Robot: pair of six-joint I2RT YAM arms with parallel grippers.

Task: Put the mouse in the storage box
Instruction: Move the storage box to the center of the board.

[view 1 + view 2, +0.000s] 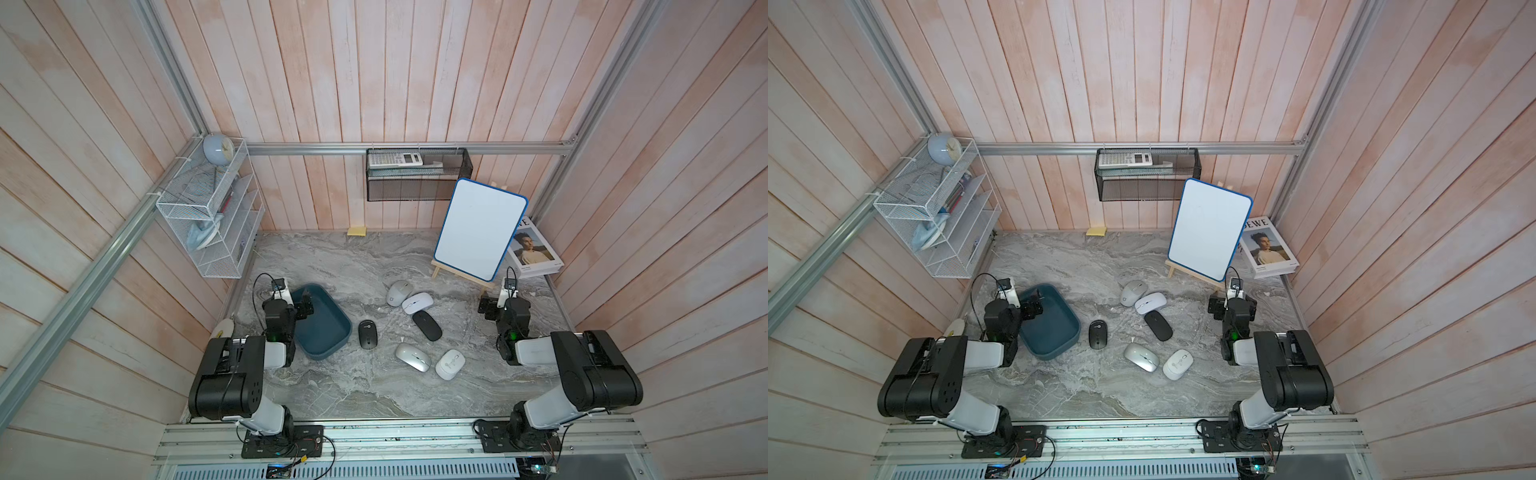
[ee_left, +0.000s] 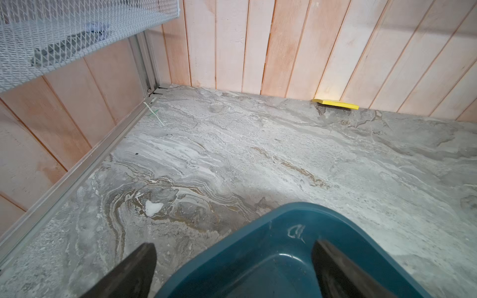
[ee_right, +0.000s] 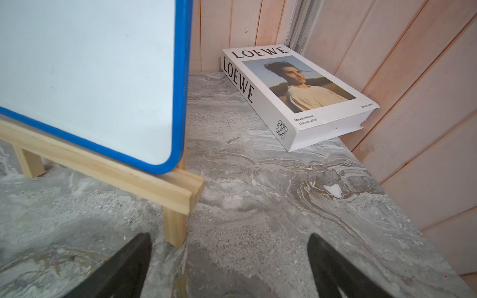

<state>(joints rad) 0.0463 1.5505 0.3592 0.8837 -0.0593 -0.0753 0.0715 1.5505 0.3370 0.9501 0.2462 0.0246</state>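
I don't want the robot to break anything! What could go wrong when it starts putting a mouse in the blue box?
1. The grey mouse, white mouse and black mouse lie bunched together; grabbing one may push the others.
2. The left gripper hangs open across the rim of the box and might bump it.
3. The right gripper is open close to the whiteboard; a swing could knock it over.

Box (image 1: pixel 326 328) sits at the table's (image 1: pixel 374 386) 9 o'clock, mice (image 1: pixel 427 325) at centre, whiteboard (image 1: pixel 480 228) at 1, book (image 1: pixel 536 253) to the right of it.
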